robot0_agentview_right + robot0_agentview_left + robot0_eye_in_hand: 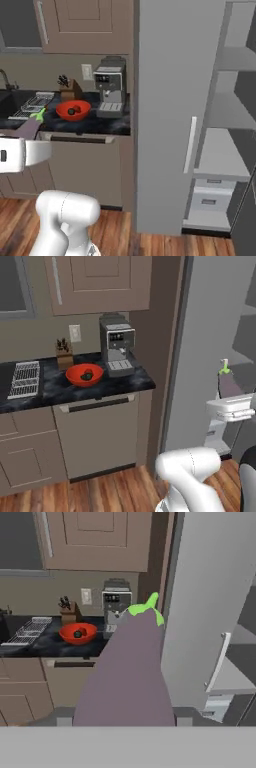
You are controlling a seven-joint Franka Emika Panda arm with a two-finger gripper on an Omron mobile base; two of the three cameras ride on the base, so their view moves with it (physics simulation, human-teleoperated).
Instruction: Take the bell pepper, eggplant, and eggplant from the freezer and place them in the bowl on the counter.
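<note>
— Arm's pose?
— Level, the tool [226, 392] pinching an eggplant [131, 672] beside the open freezer [175, 115].
— Around it?
— On the tabletop [90, 390], the bowl [84, 375] holds something dark, perhaps another vegetable; coffee machine [117, 345] right of it.

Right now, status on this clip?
Tool shut on eggplant, carried mid-air. Bowl on counter already holds one dark item. Open freezer door beside the path.

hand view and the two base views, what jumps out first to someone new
A long purple eggplant with a green stem looms up the middle of the hand view, held in the end effector beside the tall grey freezer's flat door. Left of it, a wide red-orange bowl sits on the black marbled counter, something dark inside.
</note>
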